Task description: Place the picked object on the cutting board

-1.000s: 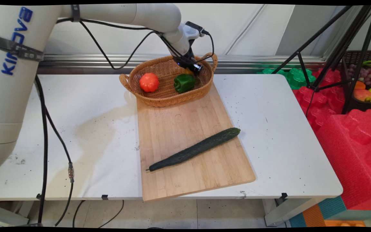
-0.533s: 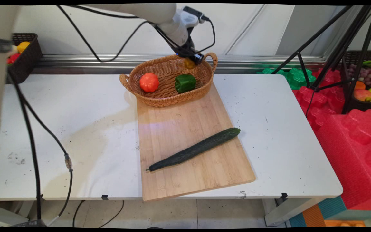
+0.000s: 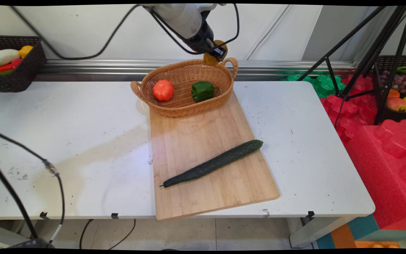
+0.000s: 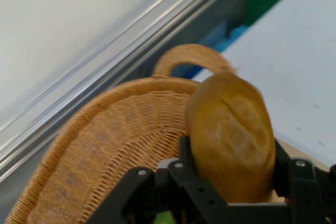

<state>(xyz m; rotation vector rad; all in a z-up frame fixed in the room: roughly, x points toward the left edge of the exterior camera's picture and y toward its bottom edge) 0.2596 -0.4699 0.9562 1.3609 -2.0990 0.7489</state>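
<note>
While it is hanging above the far right end of the basket (image 3: pixel 183 88), the gripper (image 3: pixel 217 53) is clenching a yellow-brown pepper (image 3: pixel 214 56) between its two fingers, the pepper lifted clear of the weave and just over the rim by the right handle. In the hand view the pepper (image 4: pixel 231 137) is filling the space between the black fingers, which are pressing on its two sides; the grip is judged firm, since nothing else is bearing it.

Item, basket: wicker, oval, two loop handles, sitting on the far end of the board (image 3: pixel 206 158) so that its near wall is overlapping the wood. It is holding a red pepper (image 3: pixel 163 90) toward the left and a green pepper (image 3: pixel 202 91) toward the right, the two lying apart.

Item, board: pale wood, lying on the table (image 3: pixel 83 141) with its near corner jutting past the table's front edge.

Item, cucumber (image 3: pixel 213 163): long, dark green, lying slantwise across the board's near half, well apart from the basket, its right tip reaching the board's right edge.

Item, dark crate (image 3: pixel 12 76): standing at the far left by the wall, holding assorted vegetables.

Item, tripod (image 3: pixel 365 56): black legs standing off the table's far right.
</note>
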